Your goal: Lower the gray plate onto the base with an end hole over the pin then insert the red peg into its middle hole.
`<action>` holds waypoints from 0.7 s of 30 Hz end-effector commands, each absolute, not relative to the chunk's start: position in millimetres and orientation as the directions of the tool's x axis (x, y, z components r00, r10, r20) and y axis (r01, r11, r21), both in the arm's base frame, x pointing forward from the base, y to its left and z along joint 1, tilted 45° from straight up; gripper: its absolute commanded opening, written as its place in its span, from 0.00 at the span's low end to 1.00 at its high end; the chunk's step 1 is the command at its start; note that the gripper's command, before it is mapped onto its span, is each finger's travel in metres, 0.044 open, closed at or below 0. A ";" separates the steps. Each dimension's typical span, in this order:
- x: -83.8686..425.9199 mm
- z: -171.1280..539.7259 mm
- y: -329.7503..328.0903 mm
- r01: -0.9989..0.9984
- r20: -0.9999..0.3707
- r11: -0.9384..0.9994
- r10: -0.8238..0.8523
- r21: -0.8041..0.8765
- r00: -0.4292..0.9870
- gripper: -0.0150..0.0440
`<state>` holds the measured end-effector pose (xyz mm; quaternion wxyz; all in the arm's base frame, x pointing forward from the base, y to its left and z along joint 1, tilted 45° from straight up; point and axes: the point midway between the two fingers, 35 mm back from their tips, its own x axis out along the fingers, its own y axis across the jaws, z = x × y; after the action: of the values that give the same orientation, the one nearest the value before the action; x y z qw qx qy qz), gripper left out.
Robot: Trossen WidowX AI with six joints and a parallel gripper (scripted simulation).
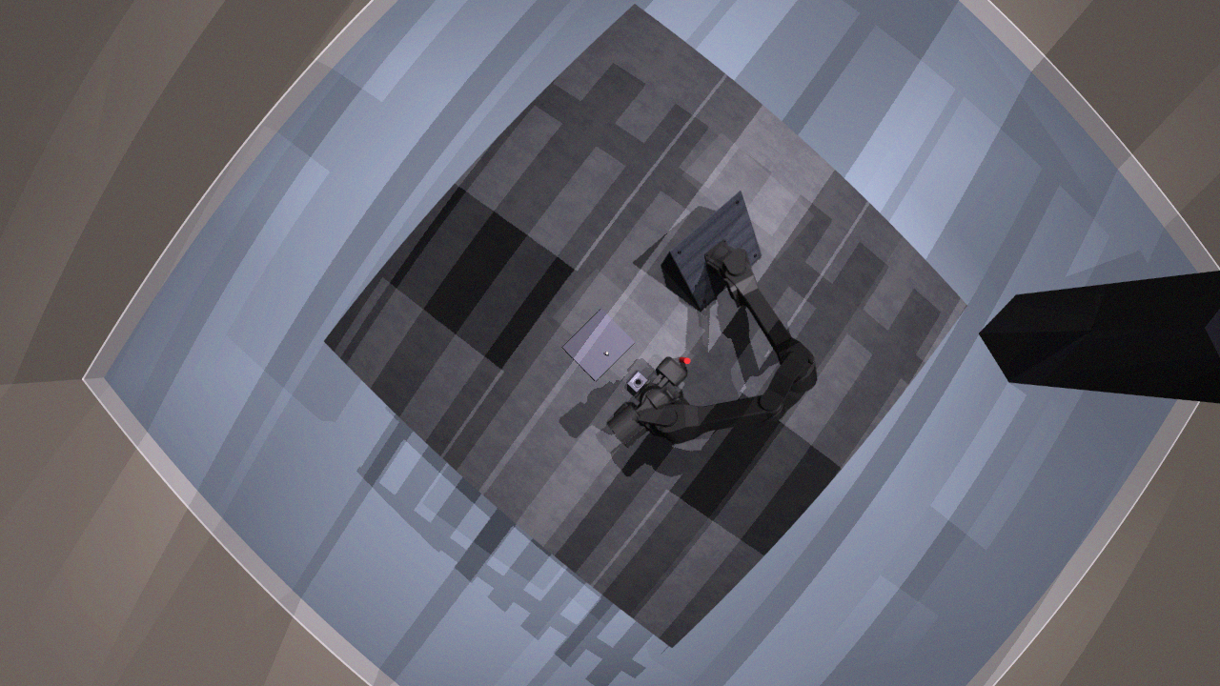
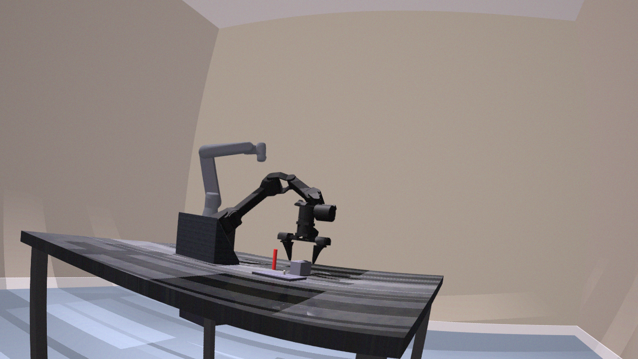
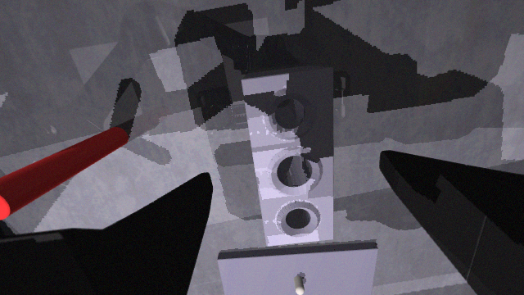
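The gray plate is a thick block with three holes in a row, resting on the table beside the base. The flat base bears a short pin, and nothing is over the pin. The red peg stands upright, outside the left finger in the wrist view. My gripper is open and empty, pointing down. Its fingertips are low, near the height of the plate's top, one to each side of it in the wrist view. The exact height is unclear.
The dark slanted mount of my arm stands on the table. A second, gray arm rises behind the mount in the exterior view. Dark shadows lie around the plate.
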<state>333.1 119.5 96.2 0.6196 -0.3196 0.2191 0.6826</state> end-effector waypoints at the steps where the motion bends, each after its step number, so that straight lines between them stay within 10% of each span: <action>1: 333.6 90.9 124.0 -0.987 -0.705 -0.131 0.709 -0.095 -0.026 1.00; 21: 331.5 69.2 147.3 -0.987 -0.703 -0.131 0.711 -0.096 -0.026 1.00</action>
<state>331.6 144.0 72.8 0.6201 -0.3188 0.2181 0.6828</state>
